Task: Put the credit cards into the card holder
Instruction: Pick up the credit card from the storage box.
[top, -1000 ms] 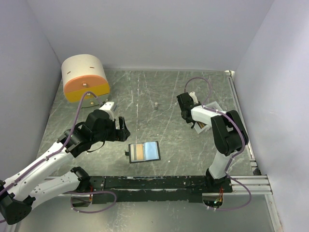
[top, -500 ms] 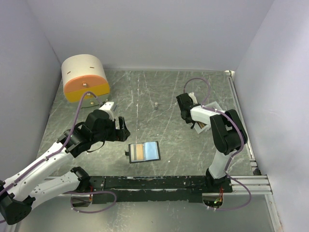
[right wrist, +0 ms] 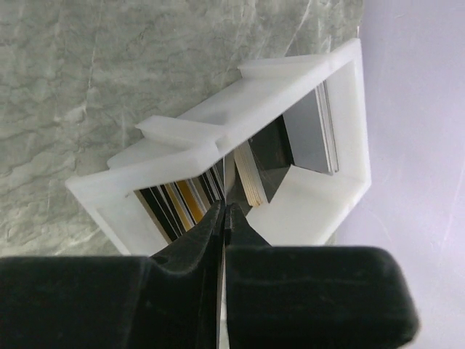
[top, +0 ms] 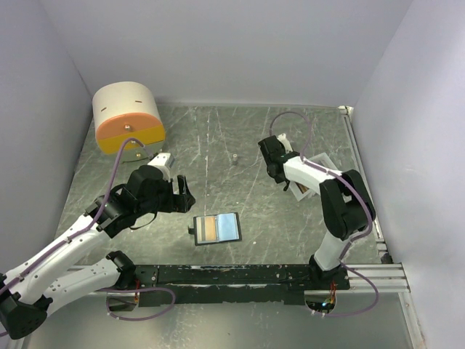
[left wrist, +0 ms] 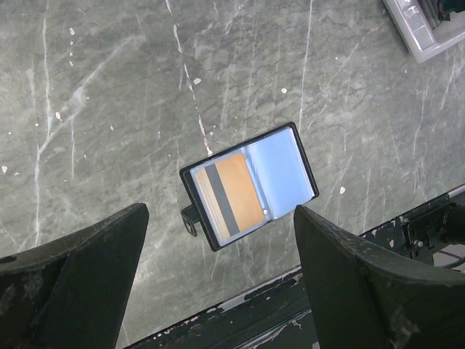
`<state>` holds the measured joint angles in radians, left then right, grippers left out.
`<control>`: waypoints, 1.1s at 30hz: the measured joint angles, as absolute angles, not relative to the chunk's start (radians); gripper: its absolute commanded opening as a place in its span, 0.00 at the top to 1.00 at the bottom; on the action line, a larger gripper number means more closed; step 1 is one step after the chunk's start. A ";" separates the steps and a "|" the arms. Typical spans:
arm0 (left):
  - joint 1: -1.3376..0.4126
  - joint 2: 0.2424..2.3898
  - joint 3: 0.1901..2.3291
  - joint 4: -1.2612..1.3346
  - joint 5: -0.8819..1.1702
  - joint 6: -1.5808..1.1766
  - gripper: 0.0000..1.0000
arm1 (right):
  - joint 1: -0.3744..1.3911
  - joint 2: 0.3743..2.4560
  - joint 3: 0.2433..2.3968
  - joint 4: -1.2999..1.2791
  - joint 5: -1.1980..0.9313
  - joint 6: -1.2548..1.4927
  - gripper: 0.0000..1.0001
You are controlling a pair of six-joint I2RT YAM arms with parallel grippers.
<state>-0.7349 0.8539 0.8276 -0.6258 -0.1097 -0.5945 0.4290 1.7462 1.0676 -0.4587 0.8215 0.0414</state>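
Right wrist view: the right gripper (right wrist: 225,214) is at the white tray (right wrist: 290,80), fetching a card.

Its jaws are pressed fully together at the tray's near wall, right over the credit cards (right wrist: 178,200) that stand on edge inside. Whether a card edge is pinched between them cannot be told. The card holder (left wrist: 251,185) lies open on the table (left wrist: 109,109), well apart from the tray. One gold-orange card (left wrist: 232,196) already sits in its left pocket, and the bluish right pocket looks unfilled. The left gripper (left wrist: 220,211) hovers above it, spread wide and holding nothing. By my reading the pick is in hand. Next comes a straight lift clear of the tray wall, then a carry across to the holder.
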 measured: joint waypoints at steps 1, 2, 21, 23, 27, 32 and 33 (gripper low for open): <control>-0.735 0.854 0.827 -0.626 -0.112 -0.595 0.08 | 0.434 1.742 1.070 -0.464 0.822 0.043 1.00; -0.735 0.853 0.827 -0.626 -0.113 -0.595 0.09 | 0.441 1.728 1.075 -0.479 0.822 0.046 1.00; -0.735 0.928 0.739 -0.609 -0.086 -0.706 0.23 | 0.508 1.251 1.098 -0.622 0.492 0.182 1.00; -0.735 0.936 0.696 -0.598 -0.065 -0.723 0.24 | 0.515 1.185 1.082 -0.603 0.409 0.212 1.00; -0.735 0.961 0.646 -0.576 -0.032 -0.752 0.25 | 0.520 1.084 1.032 -0.549 0.240 0.281 1.00; -0.735 1.013 0.640 -0.530 -0.014 -0.772 0.18 | 0.541 1.004 0.912 -0.447 0.050 0.397 1.00; -0.735 1.024 0.640 -0.522 -0.014 -0.775 0.18 | 0.546 0.990 0.881 -0.417 0.016 0.428 1.00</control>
<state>-0.7349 1.0241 0.6399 -0.5217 -0.0135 -0.7746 0.5465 0.9901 0.8806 -0.4168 0.0158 0.4278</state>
